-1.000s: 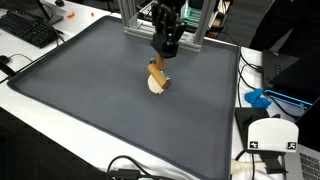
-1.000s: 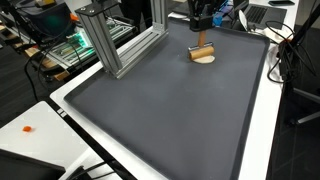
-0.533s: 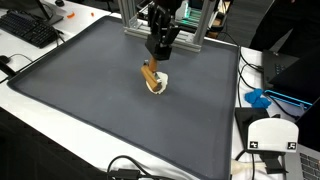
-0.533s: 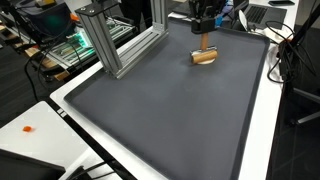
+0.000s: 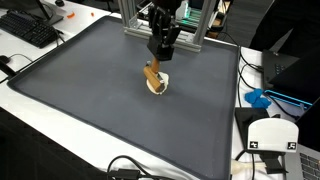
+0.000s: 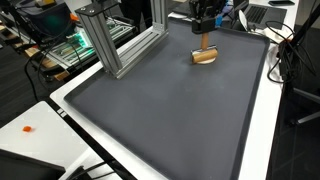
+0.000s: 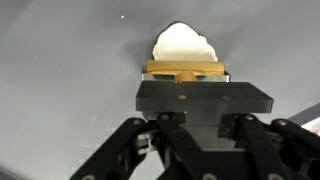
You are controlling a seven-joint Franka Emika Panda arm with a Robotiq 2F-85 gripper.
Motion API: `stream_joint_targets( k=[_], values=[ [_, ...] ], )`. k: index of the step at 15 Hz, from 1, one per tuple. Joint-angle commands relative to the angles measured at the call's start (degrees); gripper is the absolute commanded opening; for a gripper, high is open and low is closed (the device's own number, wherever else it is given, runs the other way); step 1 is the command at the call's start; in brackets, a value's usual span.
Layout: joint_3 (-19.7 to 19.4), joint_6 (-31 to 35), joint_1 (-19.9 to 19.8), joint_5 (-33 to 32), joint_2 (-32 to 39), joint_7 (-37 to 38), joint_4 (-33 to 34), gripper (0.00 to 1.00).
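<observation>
Grip: the gripper (image 5: 157, 60) has its fingers drawn narrow onto the upper end of a wooden-handled tool (image 5: 154, 78). In the wrist view the tan handle (image 7: 185, 70) sits tight against the black finger block, with no gap on either side, so I judge the tool pinched, not merely touched.

Tool position: toward the far edge of the mat (image 5: 80, 95), near the side where the aluminium frame (image 5: 130, 15) stands. The handle leans instead of standing upright. Its tan roller head (image 7: 183, 45) is at the mat surface, or only just above it. Holding the handle high probably keeps the fingers clear of the mat while the head stays low. The lean seems to follow the angle of the wrist.

Outward: in an exterior view the same tool (image 6: 204, 55) lies below the gripper (image 6: 205, 30), toward the far edge of the mat (image 6: 170, 115). The frame (image 6: 120, 50) borders the mat edge beside it. Beyond the mat are a keyboard (image 5: 30, 28) and a blue item (image 5: 258, 98), both well apart from the tool.

Hard to make out:
- Whether the head truly touches the mat; both exterior views are too coarse.
- What the piece under the head is made of; it reads only as a cream lobed shape.
- The fingertips themselves, covered by the gripper body in the wrist view.
- The arm above the wrist, cut off by the frame edge.
</observation>
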Motion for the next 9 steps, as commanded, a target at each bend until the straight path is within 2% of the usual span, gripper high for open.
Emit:
stream_joint_targets(
  k=[1,9],
  values=[
    [1.7,-0.9,-0.5,7.2,1.2,-6.5,0.1,0.22],
    [2.6,-6.2,0.5,10.9,1.5,-13.2,0.5,0.22]
  ],
)
